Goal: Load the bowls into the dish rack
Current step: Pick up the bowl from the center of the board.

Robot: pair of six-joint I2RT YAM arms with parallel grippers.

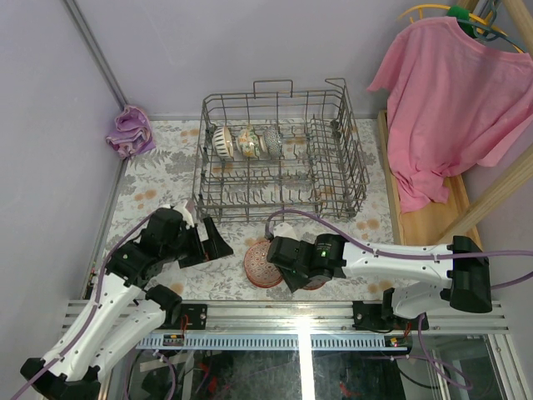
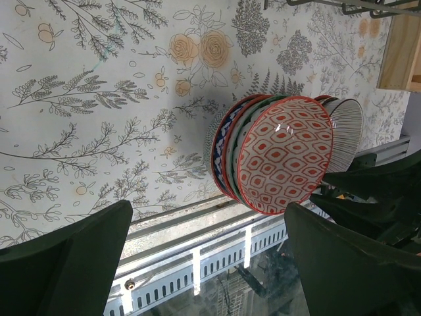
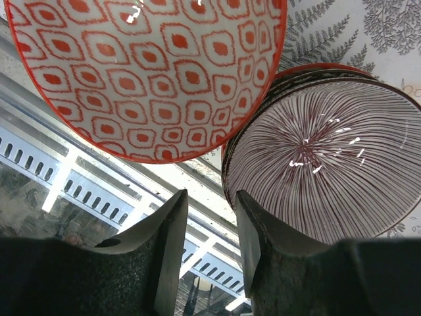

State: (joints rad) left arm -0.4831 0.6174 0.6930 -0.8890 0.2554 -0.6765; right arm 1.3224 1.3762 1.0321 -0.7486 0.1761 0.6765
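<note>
While three bowls stand in the dish rack at 12 o'clock, two bowl stacks sit on the table at 6, left end effector wide apart, right end effector narrowly apart, neither gripping.

Bright, soft-shadowed; glints on bowls

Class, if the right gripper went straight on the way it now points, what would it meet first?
Probably the rim of the round purple-striped ceramic bowl, just ahead of the right gripper; depth is unclear.

White arms, black joints (purple cables)
</note>
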